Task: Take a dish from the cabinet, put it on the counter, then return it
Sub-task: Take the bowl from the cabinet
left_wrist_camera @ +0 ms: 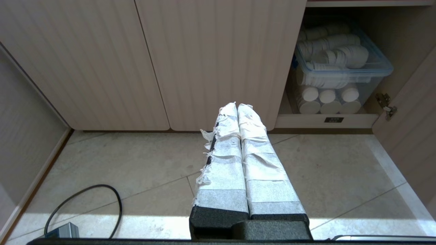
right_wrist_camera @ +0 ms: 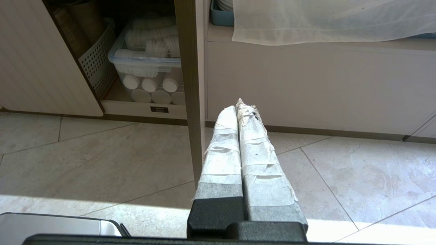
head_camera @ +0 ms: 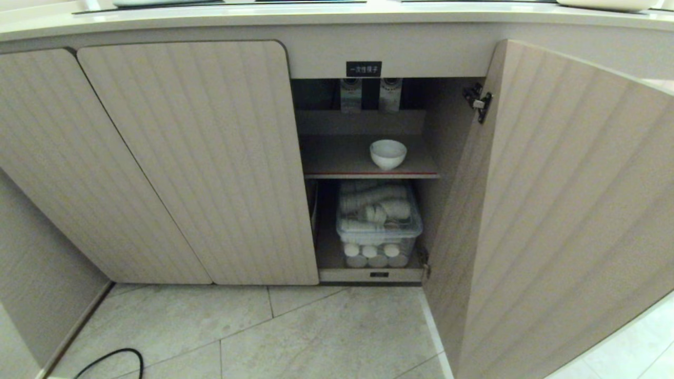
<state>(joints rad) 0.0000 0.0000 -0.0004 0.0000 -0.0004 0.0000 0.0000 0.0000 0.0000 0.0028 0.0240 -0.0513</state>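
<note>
Both pincers are held low over the tiled floor [left_wrist_camera: 136, 170], pointing level toward the cabinet front, and neither is seen in the head view. On the left pincer [left_wrist_camera: 237, 106] the two tape-wrapped fingers [left_wrist_camera: 223, 163] are pressed together along their whole length, nothing being held between them; it is aimed at the closed ribbed doors [left_wrist_camera: 211, 58], just beside the open compartment. On the right pincer [right_wrist_camera: 237, 106] the taped fingers [right_wrist_camera: 259, 160] are likewise closed flat against each other and empty; it is aimed past the edge of the open door [right_wrist_camera: 194, 102], near the low wall beside the cabinet.

Farther out, the cabinet [head_camera: 200, 158] is seen with its right door [head_camera: 553, 210] swung wide open. The bowl [head_camera: 388, 153] is set upright on the upper red-edged shelf [head_camera: 337, 158], toward its right front, well apart from both pincers. Below that shelf a clear lidded plastic box [head_camera: 379, 226] filled with white cups is stored. A small black label [head_camera: 363, 69] is fixed above the opening, and the desk [head_camera: 316, 18] runs along the top of the cabinet. A black cable [head_camera: 116, 358] is lying on the floor at the left.
</note>
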